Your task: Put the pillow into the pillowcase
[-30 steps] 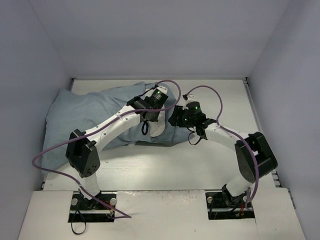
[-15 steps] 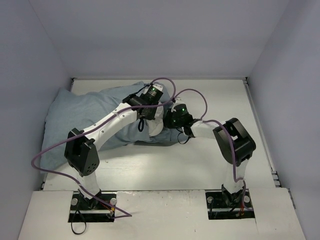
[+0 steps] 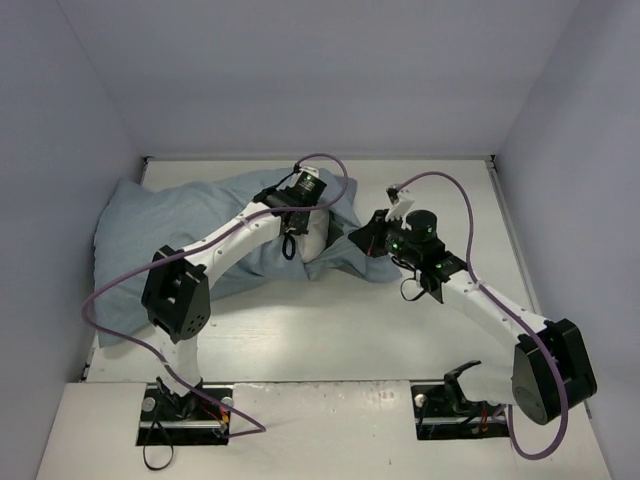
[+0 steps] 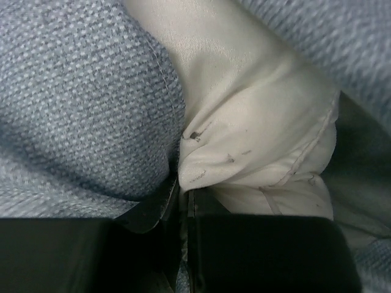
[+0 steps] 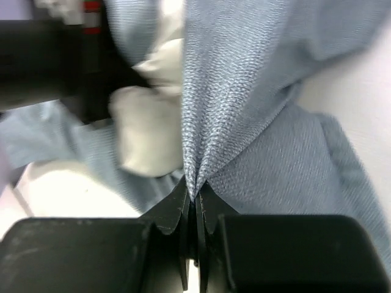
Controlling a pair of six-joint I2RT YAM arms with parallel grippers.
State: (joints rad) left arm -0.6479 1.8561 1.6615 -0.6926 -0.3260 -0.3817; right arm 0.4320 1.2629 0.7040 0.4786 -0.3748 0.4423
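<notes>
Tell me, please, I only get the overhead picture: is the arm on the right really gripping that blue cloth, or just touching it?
Observer: Gripping. Its wrist camera shows the right gripper shut on a pinched-up fold of the pillowcase.
Operator: And the white bit poking out?
Observer: That is the pillow; the left wrist camera shows a stitched corner of it, with small dark marks.
Operator: Does the other claw hold it?
Observer: The left gripper is shut right where pillow and pillowcase edge meet; which cloth it pinches I cannot tell.
</notes>
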